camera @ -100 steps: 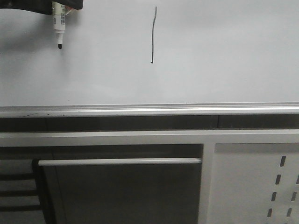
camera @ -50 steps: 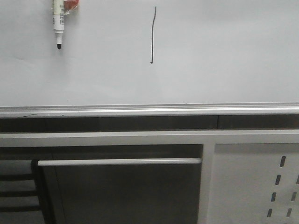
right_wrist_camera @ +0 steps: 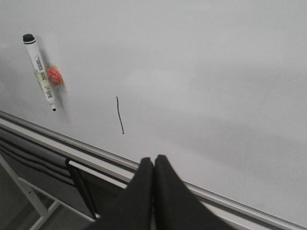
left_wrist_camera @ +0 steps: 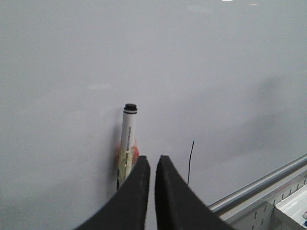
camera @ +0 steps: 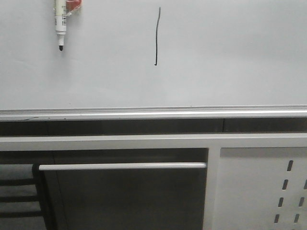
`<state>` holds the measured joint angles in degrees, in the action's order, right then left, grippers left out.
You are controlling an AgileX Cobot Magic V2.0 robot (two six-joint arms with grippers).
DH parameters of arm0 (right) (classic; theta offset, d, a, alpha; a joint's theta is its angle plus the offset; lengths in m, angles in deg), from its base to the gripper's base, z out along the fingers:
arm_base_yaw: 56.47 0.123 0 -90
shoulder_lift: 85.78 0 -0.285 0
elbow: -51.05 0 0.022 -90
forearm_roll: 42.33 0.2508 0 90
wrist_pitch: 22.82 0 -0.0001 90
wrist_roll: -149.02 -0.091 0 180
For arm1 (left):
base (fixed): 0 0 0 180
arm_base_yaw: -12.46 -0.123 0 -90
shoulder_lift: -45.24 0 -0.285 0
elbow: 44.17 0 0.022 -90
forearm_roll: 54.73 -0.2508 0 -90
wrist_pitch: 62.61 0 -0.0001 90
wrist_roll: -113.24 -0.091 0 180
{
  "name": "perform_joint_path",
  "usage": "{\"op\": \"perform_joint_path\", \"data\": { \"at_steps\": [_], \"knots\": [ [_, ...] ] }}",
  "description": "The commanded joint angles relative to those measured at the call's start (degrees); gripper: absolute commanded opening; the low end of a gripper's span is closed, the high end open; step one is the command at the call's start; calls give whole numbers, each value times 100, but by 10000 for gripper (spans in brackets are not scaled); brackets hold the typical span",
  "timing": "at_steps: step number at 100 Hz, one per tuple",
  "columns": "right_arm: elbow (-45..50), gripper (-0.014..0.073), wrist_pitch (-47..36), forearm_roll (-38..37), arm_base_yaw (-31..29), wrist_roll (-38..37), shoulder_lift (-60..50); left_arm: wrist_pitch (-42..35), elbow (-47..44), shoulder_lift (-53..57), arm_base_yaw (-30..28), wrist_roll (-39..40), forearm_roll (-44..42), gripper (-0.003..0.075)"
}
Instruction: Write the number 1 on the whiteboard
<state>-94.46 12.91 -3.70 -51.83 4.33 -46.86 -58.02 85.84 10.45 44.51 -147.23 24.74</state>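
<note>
Far left of the stroke on the whiteboard [camera: 230, 62], up by the top edge: a white marker pen [camera: 60, 24], black tip down, stuck to the board beside a small red holder [camera: 73, 5]. Gone from above the pen since a second ago: the dark gripper shape that covered its upper end. Pen in the same place as then, so released and parked, not carried. Right of the pen, well apart from it: the number 1 [camera: 157, 36], a thin black slightly wavy vertical line, unchanged across the last second, ending well above the silver frame rail [camera: 153, 114]. Left gripper [left_wrist_camera: 149, 165] backed off from the pen, fingers nearly together with only a slim gap, holding nothing. Right gripper [right_wrist_camera: 153, 165] further right, away from the board, fingers pressed together, also empty. Likely meaning: digit already written, pen put away, task at or near its finish.
</note>
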Motion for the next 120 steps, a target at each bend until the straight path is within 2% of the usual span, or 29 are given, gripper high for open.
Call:
{"op": "perform_joint_path", "data": {
  "at_steps": [1,19,34,64,120],
  "knots": [
    [492,-64,-761,166,-27,7,-579,-16,-168,354,-3,29,87,-20],
    [1846,-64,-1264,234,-27,7,-2172,-107,-901,1229,-3,29,274,-20],
    [2403,-64,-1276,271,-27,7,-2914,-284,-1159,1685,-3,29,550,-20],
    [2558,-64,-1226,282,-27,7,-3047,-275,-1183,1775,-3,29,899,-20],
    [2558,-64,-1226,282,-27,7,-3047,-265,-1183,1775,-3,29,899,-20]
  ]
}}
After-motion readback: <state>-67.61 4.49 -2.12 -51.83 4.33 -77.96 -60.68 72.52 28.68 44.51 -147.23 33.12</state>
